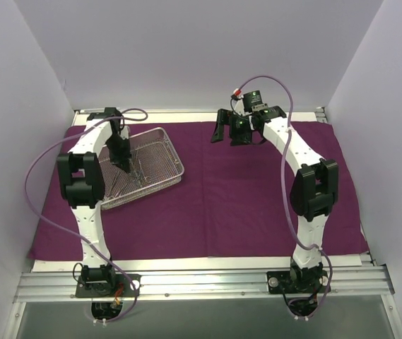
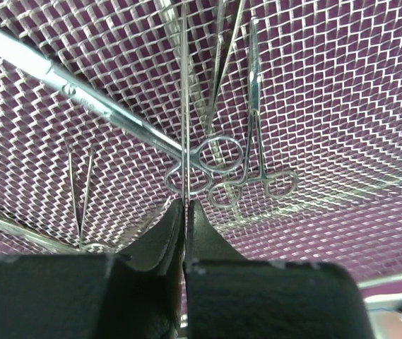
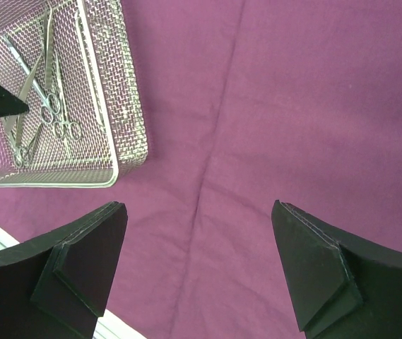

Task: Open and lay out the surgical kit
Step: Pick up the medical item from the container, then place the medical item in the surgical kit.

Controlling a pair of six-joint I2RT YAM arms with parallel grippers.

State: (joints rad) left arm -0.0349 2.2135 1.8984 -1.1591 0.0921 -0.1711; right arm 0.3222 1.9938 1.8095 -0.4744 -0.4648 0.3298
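The dark magenta-purple cloth wrap [image 1: 257, 191] lies spread flat over the table. The silver wire-mesh tray [image 1: 176, 152] sits on it at the far left. My left gripper [image 1: 126, 168] is down inside the tray. In the left wrist view it [image 2: 186, 205] is shut on a slim straight metal instrument [image 2: 185, 106] seen edge-on. Ring-handled scissors [image 2: 208, 159] and small forceps [image 2: 257, 141] lie on the mesh [image 2: 342, 106] beyond it. My right gripper [image 1: 232, 138] is open and empty above the cloth's far middle [image 3: 257, 106]. The tray [image 3: 126, 106] shows at the right wrist view's upper left.
White walls enclose the table on the left, right and far sides. A metal rail [image 1: 201, 282] runs along the near edge by the arm bases. A long crease [image 3: 211, 162] runs down the cloth under the right gripper.
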